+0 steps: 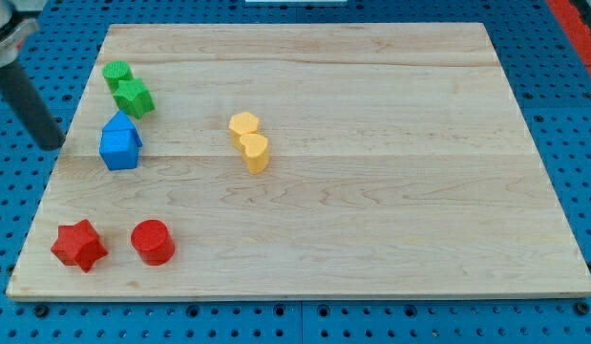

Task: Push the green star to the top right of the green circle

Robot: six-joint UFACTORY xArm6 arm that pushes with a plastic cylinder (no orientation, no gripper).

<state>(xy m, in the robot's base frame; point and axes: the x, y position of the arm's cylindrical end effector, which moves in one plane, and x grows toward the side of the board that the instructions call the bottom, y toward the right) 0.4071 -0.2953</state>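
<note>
The bench is a wide wooden board, and most of it on the right side and in the middle is bare. All the blocks are on the left half.

My rod comes down at the far left, and my tip is at the left edge of the board, just left of the blue block and apart from it. The end effector is only this rod; it has nothing that opens or closes, and it touches no block now.

The green star is near the far left corner. It touches the green circle and lies on its near-right side. So I judge that the step in hand is the approach: the push is not begun.

The next move asks me to bring my tip around to the near side of the star and push it away from me and a little to the right, so that it passes to the far right of the circle without moving the circle.

Room is narrow there: the blue block stands just near of the star. To the right of the star the wood is open. The two yellow blocks, the red star and the red cylinder are well apart.
</note>
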